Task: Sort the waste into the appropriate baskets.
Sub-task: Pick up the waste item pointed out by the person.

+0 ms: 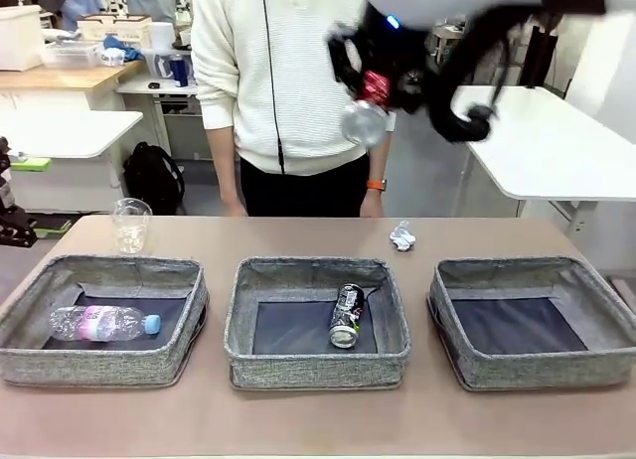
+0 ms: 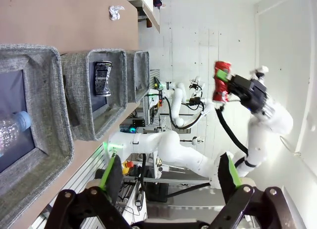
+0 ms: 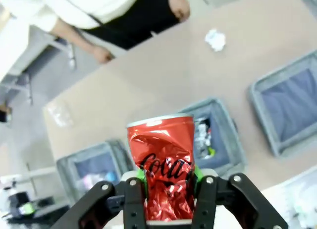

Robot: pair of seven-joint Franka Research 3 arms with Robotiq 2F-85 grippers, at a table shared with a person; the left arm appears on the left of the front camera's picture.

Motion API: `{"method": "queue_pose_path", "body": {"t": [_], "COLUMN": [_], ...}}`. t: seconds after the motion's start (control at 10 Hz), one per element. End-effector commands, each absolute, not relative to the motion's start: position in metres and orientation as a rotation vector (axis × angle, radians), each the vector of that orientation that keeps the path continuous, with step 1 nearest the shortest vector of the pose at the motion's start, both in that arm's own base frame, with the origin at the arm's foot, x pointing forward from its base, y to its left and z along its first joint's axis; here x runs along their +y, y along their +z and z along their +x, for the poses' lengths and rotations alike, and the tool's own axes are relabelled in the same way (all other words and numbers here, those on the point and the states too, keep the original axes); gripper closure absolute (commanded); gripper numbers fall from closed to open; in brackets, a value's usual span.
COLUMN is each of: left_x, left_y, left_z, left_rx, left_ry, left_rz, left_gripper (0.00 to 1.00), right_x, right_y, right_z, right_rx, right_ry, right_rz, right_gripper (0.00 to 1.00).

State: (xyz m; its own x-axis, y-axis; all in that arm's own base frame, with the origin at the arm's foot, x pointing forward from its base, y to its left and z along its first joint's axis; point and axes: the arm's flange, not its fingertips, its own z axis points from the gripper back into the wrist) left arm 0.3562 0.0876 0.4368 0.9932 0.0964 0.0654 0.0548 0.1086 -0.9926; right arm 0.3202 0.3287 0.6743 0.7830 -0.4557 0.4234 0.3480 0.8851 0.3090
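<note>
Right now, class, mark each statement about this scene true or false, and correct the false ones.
1. The right gripper holds the red can high above the table. True.
2. The dark can lies in the middle basket. True.
3. The bottle lies in the middle basket as well. False: it lies in the left basket.
4. The paper wad lies in a basket. False: it lies on the table, behind the baskets.
5. The left gripper is shut. False: it is open.
6. The cup stands upright on the table. True.
</note>
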Motion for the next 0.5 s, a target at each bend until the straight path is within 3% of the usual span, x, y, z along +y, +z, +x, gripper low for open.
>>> {"method": "queue_pose_path", "body": {"t": [0.0, 0.4], "left_x": [0.088, 0.088], "left_y": [0.438, 0.438], "left_z": [0.352, 0.352], "left_rx": [-0.124, -0.124], "left_ry": [0.015, 0.015], "left_rz": [-1.466, -1.466], "left_gripper": [0.0, 0.0], "right_x": [0.364, 0.385], "right_y": [0.698, 0.726], "right_z": [0.329, 0.336], "right_rx": [-0.479, -0.419], "right_ry": [-0.333, -0.156], "right_rz": [0.227, 0.203], "right_gripper": [0.71, 0.71]}}
